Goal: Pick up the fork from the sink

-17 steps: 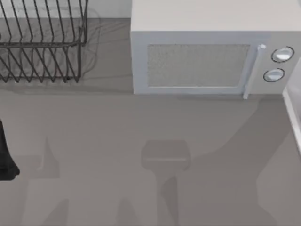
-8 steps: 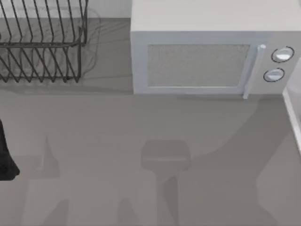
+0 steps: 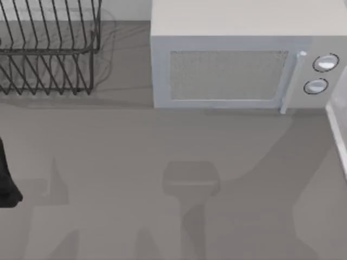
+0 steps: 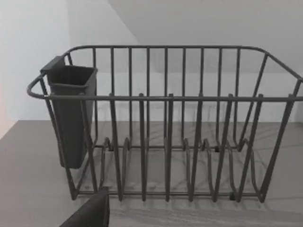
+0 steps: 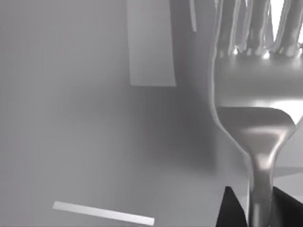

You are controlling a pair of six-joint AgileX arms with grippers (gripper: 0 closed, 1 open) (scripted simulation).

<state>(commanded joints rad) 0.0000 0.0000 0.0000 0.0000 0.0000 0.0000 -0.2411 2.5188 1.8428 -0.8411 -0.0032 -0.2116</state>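
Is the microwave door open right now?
No, in the top view the microwave door sits flush with its front, the handle upright beside the two round knobs.

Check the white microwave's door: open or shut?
Shut. In the top view the white microwave's mesh-windowed door lies flush with its front, handle bar beside the two round knobs.

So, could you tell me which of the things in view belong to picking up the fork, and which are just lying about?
Part of the job:
- fork, close up in the right wrist view
- right gripper, dark fingers either side of the fork's handle

Just there:
- dish rack
- its cutlery cup
- microwave
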